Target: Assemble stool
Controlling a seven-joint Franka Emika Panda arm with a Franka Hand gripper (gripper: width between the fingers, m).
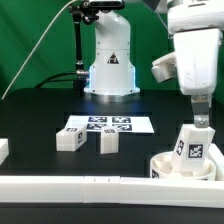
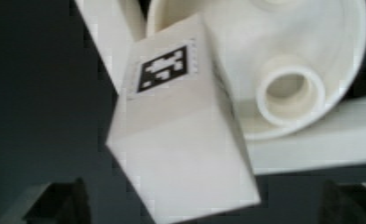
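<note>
Stool seat (image 1: 170, 165) lies against the front rail (image 1: 80, 185), braced for screwing; one leg (image 1: 193, 147) stands tilted in it beneath released fingers (image 1: 201, 121), two legs (image 1: 70, 139) wait on the tabletop (image 1: 40, 120).

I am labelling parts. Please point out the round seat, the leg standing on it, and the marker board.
round seat (image 1: 165, 166), exterior view, its rim.
leg (image 1: 193, 148), exterior view, its tagged face.
marker board (image 1: 138, 126), exterior view, bare edge.

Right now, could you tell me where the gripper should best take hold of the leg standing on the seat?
Probably the leg's upper end, coming from above: it stands tilted on the round seat, its top free, directly under the open gripper.
</note>
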